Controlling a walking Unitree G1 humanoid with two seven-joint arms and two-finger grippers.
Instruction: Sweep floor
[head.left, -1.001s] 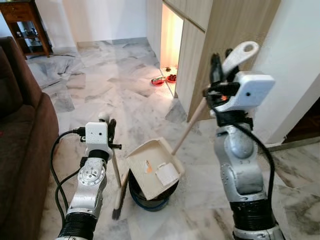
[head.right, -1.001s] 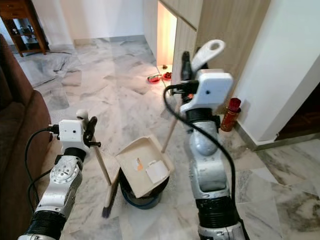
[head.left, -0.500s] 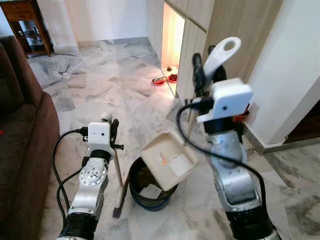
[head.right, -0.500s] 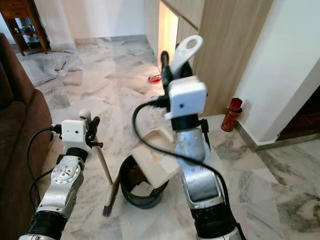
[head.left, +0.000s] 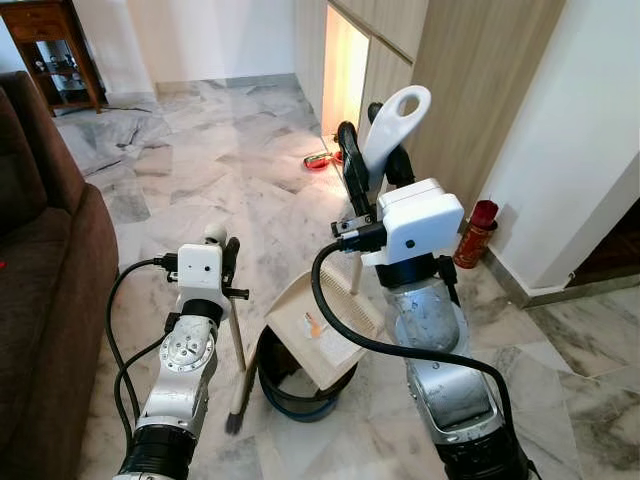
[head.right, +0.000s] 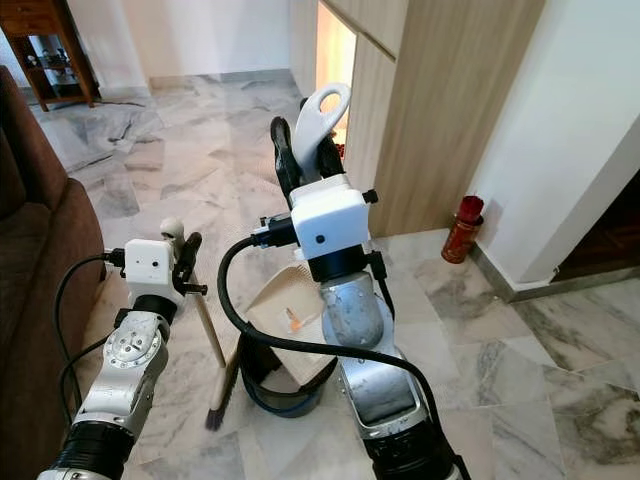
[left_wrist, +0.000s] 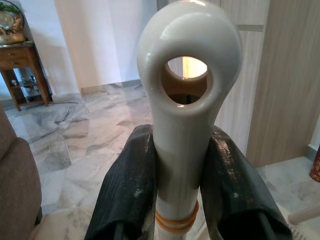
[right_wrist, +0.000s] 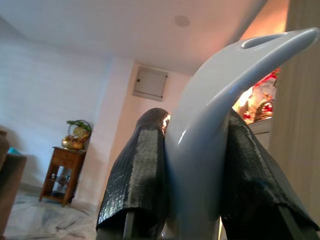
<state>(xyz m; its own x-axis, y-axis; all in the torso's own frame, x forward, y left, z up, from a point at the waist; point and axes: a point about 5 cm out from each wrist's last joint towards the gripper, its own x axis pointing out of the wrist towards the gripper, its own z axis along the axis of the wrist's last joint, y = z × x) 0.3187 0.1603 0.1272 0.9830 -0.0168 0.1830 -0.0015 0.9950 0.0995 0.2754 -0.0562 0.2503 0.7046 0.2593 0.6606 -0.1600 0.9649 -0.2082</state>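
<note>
Head views show marble floor (head.left: 200, 180) with the right hand (head.left: 375, 160) clamping the dustpan (head.left: 320, 325) over a bin (head.left: 290, 385); the left wrist view shows the left hand (left_wrist: 182, 195) gripping the broom handle (left_wrist: 182, 75).

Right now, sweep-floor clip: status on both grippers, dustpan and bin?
Left gripper shut on broom handle, brush down beside bin. Right gripper shut on dustpan handle; dustpan tilted over the bin. Red bottle by the wall, clear of it.
</note>
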